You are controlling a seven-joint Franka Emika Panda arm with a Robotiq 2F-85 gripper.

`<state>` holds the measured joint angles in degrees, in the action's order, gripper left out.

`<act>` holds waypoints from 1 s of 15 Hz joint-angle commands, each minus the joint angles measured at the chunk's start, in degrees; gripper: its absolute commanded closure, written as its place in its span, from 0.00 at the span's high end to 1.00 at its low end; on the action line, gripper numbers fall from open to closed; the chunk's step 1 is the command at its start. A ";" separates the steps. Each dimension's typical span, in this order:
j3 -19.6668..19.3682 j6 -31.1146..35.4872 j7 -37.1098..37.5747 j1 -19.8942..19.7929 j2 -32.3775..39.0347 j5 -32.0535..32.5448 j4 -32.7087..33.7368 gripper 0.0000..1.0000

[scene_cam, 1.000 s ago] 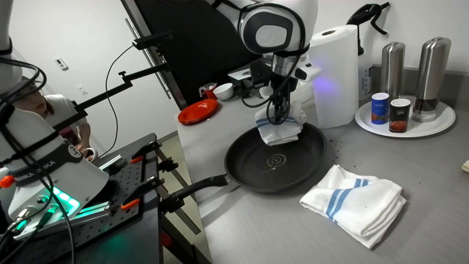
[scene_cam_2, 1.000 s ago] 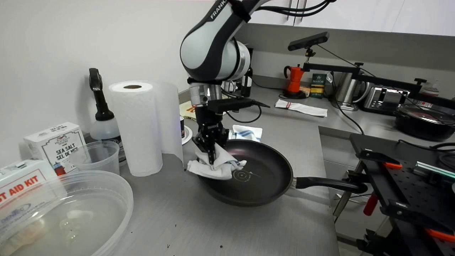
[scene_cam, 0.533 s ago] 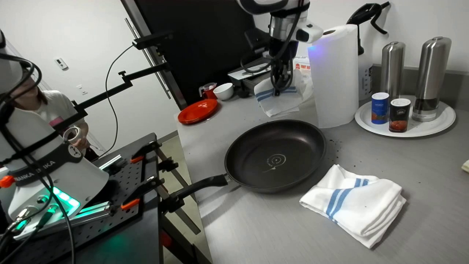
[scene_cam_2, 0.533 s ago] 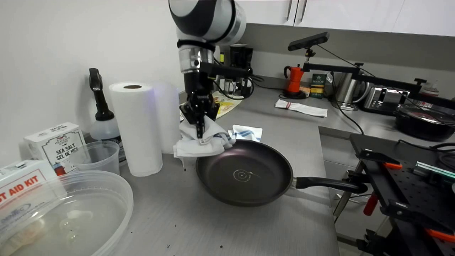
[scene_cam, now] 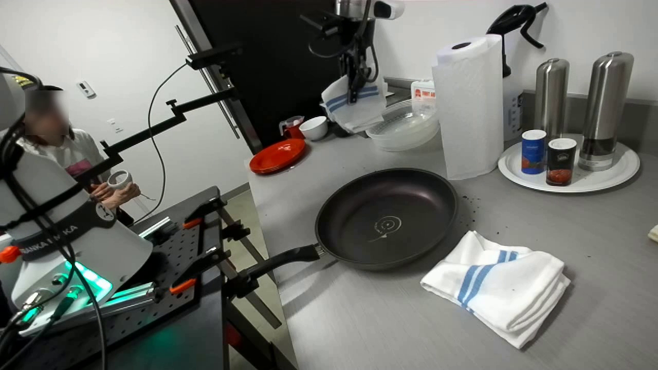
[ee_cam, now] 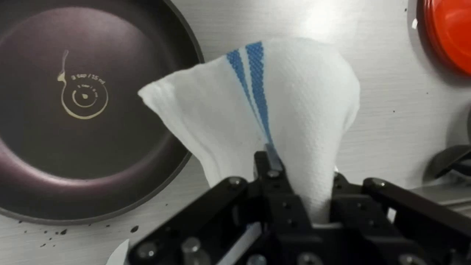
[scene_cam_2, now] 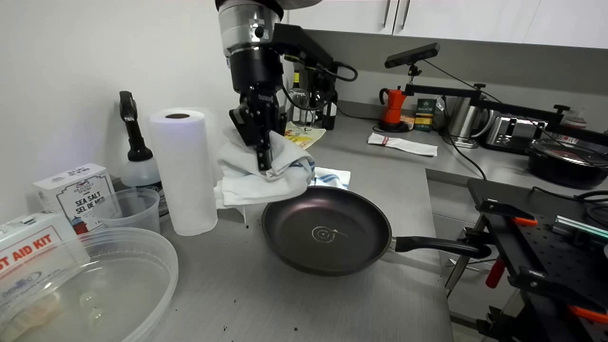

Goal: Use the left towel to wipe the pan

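Note:
A black frying pan [scene_cam: 383, 234] sits on the grey counter in both exterior views [scene_cam_2: 327, 249], and its inside shows at the left of the wrist view [ee_cam: 121, 147]. My gripper [ee_cam: 302, 166] is shut on a white towel with blue stripes [ee_cam: 309, 81], bunched between its fingers. The gripper holds this towel in the air, above and beyond the pan's far side in an exterior view [scene_cam: 336, 108]. The towel also hangs down in an exterior view [scene_cam_2: 261, 187]. A second folded white towel with blue stripes [scene_cam: 506, 290] lies beside the pan; it is partly hidden in an exterior view [scene_cam_2: 335, 176].
A paper towel roll [scene_cam_2: 183, 175] stands close to the held towel. Clear plastic tubs [scene_cam: 406, 126] and red plates [scene_cam: 277, 155] are at the far end. A white plate [scene_cam: 606, 177] bears shakers and grinders. Dark crumbs [ee_cam: 134, 229] lie by the pan.
My gripper has lifted the towel up out of the pan and carried it away over the pan's far side. The pan and the folded towel have not moved.

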<state>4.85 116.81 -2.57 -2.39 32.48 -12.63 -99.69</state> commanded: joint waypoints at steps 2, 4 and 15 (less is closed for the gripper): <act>2.09 3.52 -5.34 2.80 -6.10 0.12 -12.09 0.04; 3.20 5.25 -6.55 4.07 -6.97 0.01 -15.87 0.04; 5.01 29.21 -3.52 10.76 1.41 1.99 -23.13 0.04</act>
<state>9.48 140.45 -7.81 7.21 31.50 -12.23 -123.06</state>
